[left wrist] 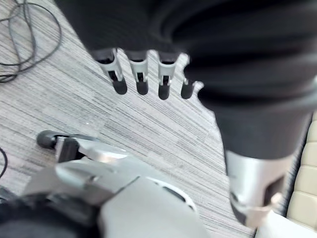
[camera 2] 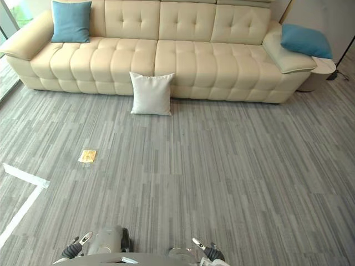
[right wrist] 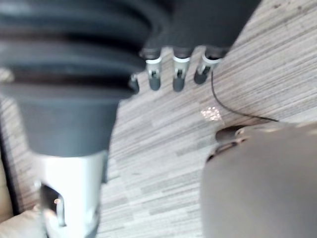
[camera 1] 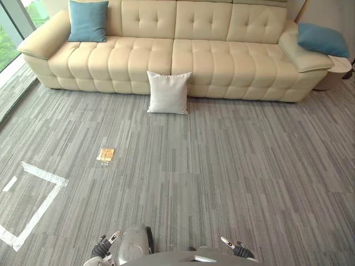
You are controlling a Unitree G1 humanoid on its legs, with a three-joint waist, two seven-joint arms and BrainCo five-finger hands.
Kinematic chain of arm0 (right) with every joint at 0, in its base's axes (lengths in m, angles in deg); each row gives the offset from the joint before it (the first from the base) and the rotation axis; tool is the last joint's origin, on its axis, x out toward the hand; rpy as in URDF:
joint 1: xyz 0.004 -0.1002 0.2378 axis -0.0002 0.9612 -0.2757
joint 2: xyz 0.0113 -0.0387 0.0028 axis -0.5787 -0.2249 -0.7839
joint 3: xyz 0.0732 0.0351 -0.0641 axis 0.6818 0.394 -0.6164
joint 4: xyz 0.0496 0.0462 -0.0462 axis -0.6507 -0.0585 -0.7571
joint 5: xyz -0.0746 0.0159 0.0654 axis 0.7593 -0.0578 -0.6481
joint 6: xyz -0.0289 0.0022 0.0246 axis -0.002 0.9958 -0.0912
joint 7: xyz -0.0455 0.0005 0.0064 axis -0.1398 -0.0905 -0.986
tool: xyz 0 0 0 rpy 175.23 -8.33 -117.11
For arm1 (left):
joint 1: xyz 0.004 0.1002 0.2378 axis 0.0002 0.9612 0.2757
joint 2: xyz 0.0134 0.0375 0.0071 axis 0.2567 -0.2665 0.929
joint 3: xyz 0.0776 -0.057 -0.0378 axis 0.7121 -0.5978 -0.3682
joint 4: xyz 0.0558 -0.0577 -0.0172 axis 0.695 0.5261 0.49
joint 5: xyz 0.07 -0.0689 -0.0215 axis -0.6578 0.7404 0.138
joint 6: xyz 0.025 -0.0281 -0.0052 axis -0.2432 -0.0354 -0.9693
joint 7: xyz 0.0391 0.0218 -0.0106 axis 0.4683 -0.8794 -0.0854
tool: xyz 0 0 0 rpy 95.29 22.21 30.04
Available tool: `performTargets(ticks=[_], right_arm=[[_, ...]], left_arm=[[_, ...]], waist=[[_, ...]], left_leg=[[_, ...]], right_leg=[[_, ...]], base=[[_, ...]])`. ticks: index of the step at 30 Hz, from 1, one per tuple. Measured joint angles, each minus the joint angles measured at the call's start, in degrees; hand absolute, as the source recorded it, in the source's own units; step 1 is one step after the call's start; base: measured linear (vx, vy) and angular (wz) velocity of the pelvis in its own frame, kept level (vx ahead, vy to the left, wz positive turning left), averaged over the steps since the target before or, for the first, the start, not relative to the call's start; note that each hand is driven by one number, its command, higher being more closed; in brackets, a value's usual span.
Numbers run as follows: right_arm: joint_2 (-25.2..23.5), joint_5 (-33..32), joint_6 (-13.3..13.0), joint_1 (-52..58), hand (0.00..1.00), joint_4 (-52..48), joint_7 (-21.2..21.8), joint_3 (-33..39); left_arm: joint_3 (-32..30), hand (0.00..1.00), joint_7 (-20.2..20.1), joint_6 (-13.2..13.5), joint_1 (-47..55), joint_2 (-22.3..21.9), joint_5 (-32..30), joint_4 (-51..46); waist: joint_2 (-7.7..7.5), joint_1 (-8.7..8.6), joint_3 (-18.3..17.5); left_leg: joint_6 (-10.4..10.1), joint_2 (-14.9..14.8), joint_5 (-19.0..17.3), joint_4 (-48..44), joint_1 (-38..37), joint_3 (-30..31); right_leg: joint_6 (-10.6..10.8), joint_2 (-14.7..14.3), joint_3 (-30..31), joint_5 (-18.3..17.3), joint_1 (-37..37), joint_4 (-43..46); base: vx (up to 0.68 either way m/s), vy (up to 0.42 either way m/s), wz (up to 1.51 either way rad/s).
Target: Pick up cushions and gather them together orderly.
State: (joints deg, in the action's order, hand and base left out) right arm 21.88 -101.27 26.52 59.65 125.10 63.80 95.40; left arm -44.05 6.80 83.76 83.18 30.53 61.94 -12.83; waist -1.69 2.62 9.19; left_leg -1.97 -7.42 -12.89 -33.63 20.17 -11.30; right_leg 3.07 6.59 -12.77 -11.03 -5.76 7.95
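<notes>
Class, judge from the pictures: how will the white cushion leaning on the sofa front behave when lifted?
The white cushion looks plump and soft, so it probably dents under a grip and is light for its size. Standing on edge against the sofa, it may flop over if nudged.

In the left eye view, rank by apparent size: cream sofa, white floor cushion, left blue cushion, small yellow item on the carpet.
Largest: cream tufted leather sofa.
Next, unranked: white square fabric cushion and blue square fabric cushion look alike, the blue one farther back.
Smallest: small flat yellow item.
</notes>
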Motion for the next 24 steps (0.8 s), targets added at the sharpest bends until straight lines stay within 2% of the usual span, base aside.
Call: performTargets(ticks=[1,2,3,4,5,6,7,9,10,12,13,15,16,17,18,19,21,22,23,24], right_arm=[[-0.01,-0.01,0.00,-0.17,0.00,-0.03,-0.03,-0.05],[-0.16,0.00,0.01,-0.69,0.00,-0.05,-0.16,-0.42],[-0.14,-0.01,0.00,-0.95,0.00,-0.19,-0.23,-1.29],[-0.70,0.03,0.00,-1.50,0.00,-0.42,-0.26,-2.56],[-1.57,0.05,0.02,-1.86,0.00,-0.39,-0.26,-2.47],[-2.51,0.57,-0.05,-2.58,0.00,-0.86,-0.06,-2.09],[-2.77,0.56,-0.05,-2.89,0.00,-0.92,-0.08,-1.77],[-5.27,0.57,-0.09,-3.66,0.00,-0.92,-0.12,-1.10],[-5.90,0.58,-0.16,-3.67,0.00,-0.96,0.01,-0.92],[-7.20,0.55,-0.34,-3.61,0.00,0.02,0.46,1.52],[-6.91,0.57,-0.51,-3.63,0.00,-0.09,0.59,2.32],[-6.43,0.47,-0.87,-3.78,0.00,-0.22,1.08,2.25],[-5.97,0.25,-1.51,-3.96,0.00,-0.28,1.41,2.09],[-5.74,0.06,-1.62,-4.05,0.00,-0.31,1.43,1.87],[-5.05,-0.01,-1.72,-4.10,0.00,-0.37,1.50,0.37],[-4.53,-0.01,-1.91,-4.15,0.00,-0.67,1.52,-1.29],[-4.27,-0.01,-2.50,-4.20,0.00,-1.99,1.74,-2.25],[-4.20,-0.01,-2.58,-4.24,0.00,-2.36,1.82,-2.24],[-3.74,-0.01,-2.74,-4.87,0.00,-2.95,2.18,-2.25],[-3.42,-0.02,-2.75,-4.97,0.00,-3.43,2.16,-2.33]], left_arm=[[0.00,0.00,0.02,0.06,-0.05,-0.05,0.00,-0.03],[0.01,0.00,0.10,0.37,-0.13,-0.27,0.00,-0.15],[-0.01,0.00,0.21,0.44,-0.12,-0.51,0.00,-0.26],[-0.10,0.00,0.22,0.48,0.05,-0.38,0.04,-0.23],[-0.12,0.00,0.26,0.61,0.16,0.00,0.11,-0.28],[-0.19,0.00,0.41,1.03,-0.25,0.39,0.45,-0.27],[-0.21,0.00,0.41,1.03,-0.30,0.47,0.71,-0.20],[-1.21,0.00,0.43,1.04,-0.09,0.51,2.50,-0.35],[-1.20,0.00,0.41,1.03,-0.11,0.59,2.79,-0.31],[0.17,0.00,0.43,1.02,0.06,1.28,3.75,-0.25],[1.55,0.00,0.42,1.04,-0.05,1.73,4.43,-0.35],[2.47,0.00,0.43,1.12,-0.23,2.02,4.90,-0.41],[2.91,0.00,0.48,1.12,-0.24,2.08,5.73,-0.17],[3.10,0.00,0.48,1.14,-0.23,2.07,6.00,-0.11],[3.40,0.00,0.47,1.26,-0.18,1.99,6.57,0.02],[3.44,0.00,0.46,1.40,-0.13,1.89,6.64,0.14],[3.43,0.00,0.41,1.51,-1.18,1.10,6.64,0.24],[3.39,0.00,0.39,1.52,-1.90,0.52,6.62,0.24],[3.30,0.00,0.33,1.60,-2.78,-0.67,6.53,0.46],[3.33,0.00,0.13,1.58,-3.11,-0.83,6.53,0.83]], waist=[[0.05,0.14,-0.01],[0.24,0.57,-0.14],[0.56,0.77,-0.33],[0.77,1.28,-0.96],[-0.15,1.66,-1.47],[-0.95,1.98,-1.75],[-1.30,2.12,-1.97],[-3.40,3.81,-3.34],[-3.65,3.80,-3.53],[-3.66,3.38,-4.17],[-3.57,2.98,-4.24],[-3.33,2.32,-4.01],[-2.62,1.65,-3.33],[-2.54,1.50,-3.16],[-2.33,1.06,-3.11],[-2.26,0.52,-3.04],[-2.06,-0.35,-2.98],[-1.95,-0.66,-2.90],[-1.23,-1.01,-2.50],[-0.73,-1.30,-2.18]], left_leg=[[-0.22,-0.04,1.07,3.96,0.37,0.06],[-1.25,-0.14,4.49,12.69,0.98,0.33],[-1.70,-0.52,6.08,16.33,1.20,0.48],[-1.10,0.20,12.10,15.90,1.28,-1.31],[-0.34,0.82,11.40,14.39,2.29,-2.33],[1.74,1.58,8.11,11.01,4.24,-3.11],[2.50,1.96,7.21,10.17,4.58,-3.25],[5.49,3.03,3.05,6.52,3.31,-6.47],[5.71,3.43,1.92,5.80,2.50,-6.85],[5.97,4.62,-1.88,4.86,-1.41,-7.32],[6.27,4.93,-2.94,5.62,-3.47,-7.46],[6.37,5.04,-4.09,7.26,-7.09,-7.44],[6.17,5.05,-4.90,9.93,-12.56,-7.58],[5.99,5.05,-4.98,11.24,-14.78,-7.74],[5.52,4.82,-4.78,14.62,-19.92,-8.34],[4.90,4.46,-4.42,17.89,-23.86,-9.04],[4.10,3.93,-4.36,21.05,-27.63,-9.38],[3.73,3.72,-4.42,21.99,-28.52,-9.37],[2.30,2.64,-4.88,23.54,-30.73,-9.48],[1.49,1.84,-5.31,24.48,-31.79,-9.49]], right_leg=[[0.52,0.67,0.11,-0.32,-0.23,-0.39],[1.99,2.11,0.85,-1.22,-0.46,-0.93],[2.83,2.61,1.43,-1.73,-0.48,-1.12],[3.96,3.98,2.79,-2.53,-1.26,-2.58],[3.66,4.54,3.21,-2.69,-1.43,-3.44],[2.91,5.07,5.10,-1.97,-0.65,-0.52],[2.90,4.97,5.94,-1.80,-0.42,1.06],[3.50,6.25,7.38,-1.05,-0.34,6.25],[3.69,6.79,7.76,-0.62,-0.23,7.36],[7.28,8.63,9.62,2.46,2.09,18.08],[7.64,9.30,10.20,6.08,5.53,26.60],[7.19,10.10,10.10,11.12,10.49,38.19],[3.69,10.99,7.61,8.46,14.39,48.45],[2.33,10.99,6.48,7.02,15.42,50.80],[0.37,10.36,3.82,3.57,17.53,53.56],[-0.82,8.92,1.35,0.23,20.28,53.00],[-2.00,7.03,-2.28,-2.57,25.37,47.10],[-2.00,6.59,-3.60,-2.71,27.01,44.09],[-2.31,4.50,-5.46,-1.80,30.00,33.90],[-2.01,2.43,-5.35,1.47,30.73,23.32]], base=[[0.24,0.234,-0.08],[0.33,0.347,-0.17],[0.45,0.468,-0.25],[0.43,0.407,-0.25],[0.60,0.383,-0.19],[0.53,0.252,-0.08],[0.64,0.253,-0.10],[0.51,0.179,-0.28],[0.46,0.187,-0.26],[0.45,0.191,-0.11],[0.36,0.133,-0.05],[0.34,0.078,-0.10],[0.34,0.041,-0.23],[0.34,0.008,-0.31],[0.32,-0.030,-0.23],[0.30,-0.046,-0.20],[0.26,-0.090,-0.03],[0.43,-0.177,0.02],[0.39,-0.167,0.04],[0.39,-0.176,0.09]])
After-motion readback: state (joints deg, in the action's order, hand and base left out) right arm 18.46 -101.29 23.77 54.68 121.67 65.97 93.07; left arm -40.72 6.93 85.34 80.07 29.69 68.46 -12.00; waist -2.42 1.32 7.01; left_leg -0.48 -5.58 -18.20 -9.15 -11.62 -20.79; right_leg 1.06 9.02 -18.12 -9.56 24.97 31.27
